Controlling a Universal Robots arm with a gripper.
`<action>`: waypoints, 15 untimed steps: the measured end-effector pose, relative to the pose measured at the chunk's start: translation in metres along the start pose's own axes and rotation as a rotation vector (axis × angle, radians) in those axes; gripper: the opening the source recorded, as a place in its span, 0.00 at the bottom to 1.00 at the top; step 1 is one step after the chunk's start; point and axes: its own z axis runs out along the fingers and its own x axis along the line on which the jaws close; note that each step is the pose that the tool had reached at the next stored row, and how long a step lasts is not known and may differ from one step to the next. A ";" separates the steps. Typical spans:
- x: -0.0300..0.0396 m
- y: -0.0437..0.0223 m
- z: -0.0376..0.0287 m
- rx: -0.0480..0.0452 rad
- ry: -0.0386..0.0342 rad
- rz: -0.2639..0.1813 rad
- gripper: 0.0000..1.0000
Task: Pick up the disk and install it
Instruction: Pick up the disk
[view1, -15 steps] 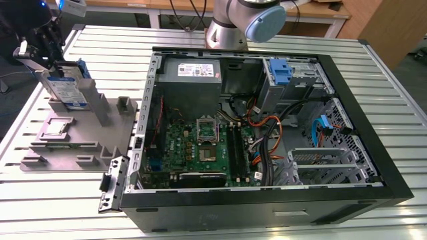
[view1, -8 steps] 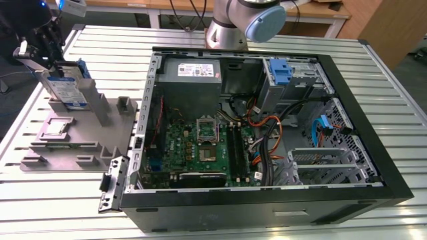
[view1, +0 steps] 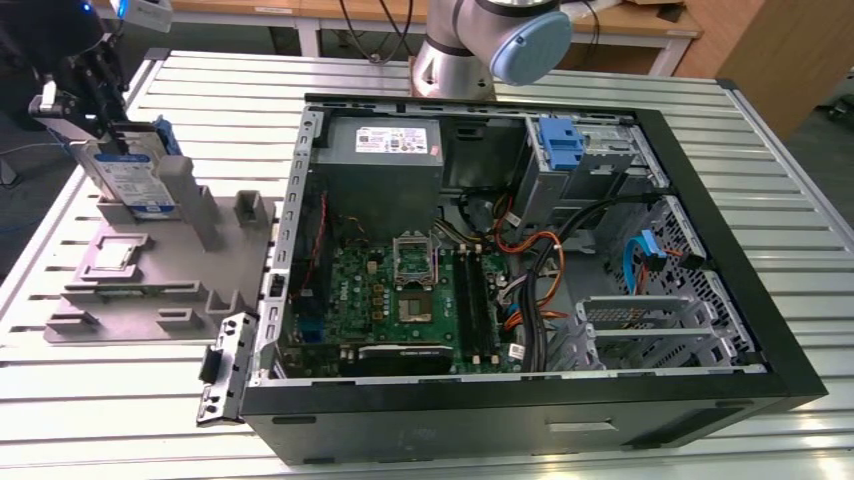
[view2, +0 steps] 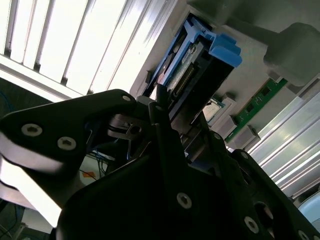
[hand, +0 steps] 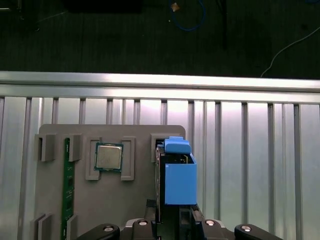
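- Straddling the disk (hand: 180, 182) in the first wrist view, the gripper (hand: 171, 211) sits right at its upper edge; whether it is clenched on it or released, I cannot tell.
- Disk stands upright on edge in the grey fixture (view1: 134, 288), upper left of the exterior view, on the slatted table (view1: 80, 400).
- Risk, as I judge it: a tilted pull could jam the blue rails in the slot or drag the fixture along.
- Just beside it, a processor chip (hand: 109, 156) and a memory stick (hand: 66, 185) lie in their own pockets; a sideways swing could clip them.
- Farther off, centre and right of the exterior view, is the open computer case (view1: 534, 425). Its raised walls and loose cables (view1: 534, 270) crowd any low route in, while the air above looks free.
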 end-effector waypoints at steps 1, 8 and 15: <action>0.0000 0.0000 0.0000 0.0000 0.0000 0.000 0.35; 0.0034 0.0004 -0.0001 0.0000 0.0009 0.000 0.35; 0.0039 0.0005 -0.0001 0.0000 0.0013 0.000 0.35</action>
